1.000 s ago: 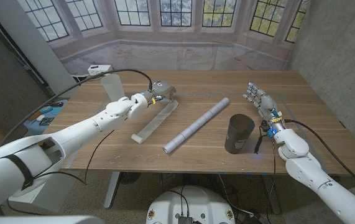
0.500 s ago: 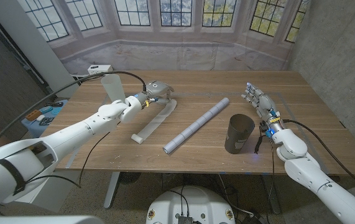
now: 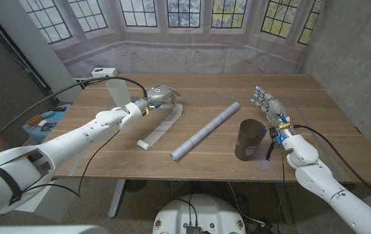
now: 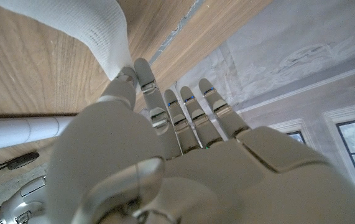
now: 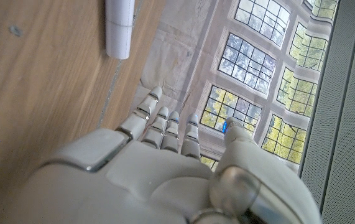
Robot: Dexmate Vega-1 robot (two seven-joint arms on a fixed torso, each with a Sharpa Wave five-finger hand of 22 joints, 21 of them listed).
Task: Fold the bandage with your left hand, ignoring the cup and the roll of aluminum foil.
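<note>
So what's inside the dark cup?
Nothing can be made out: the head view shows the cup upright on the table with only a dark interior below its rim; its bottom is hidden by its own wall.

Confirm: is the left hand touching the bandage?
Touching. In the left wrist view the left hand pinches the bandage end between thumb and a fingertip; the head view agrees.

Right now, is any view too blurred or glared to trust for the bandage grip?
Head view: even daylight, sharp; bandage readable, left hand at its far end. Left wrist view: the hand close and soft, but the pinched bandage edge is clear. Right wrist view: bright windows, right hand dim, no glare on wood.
</note>
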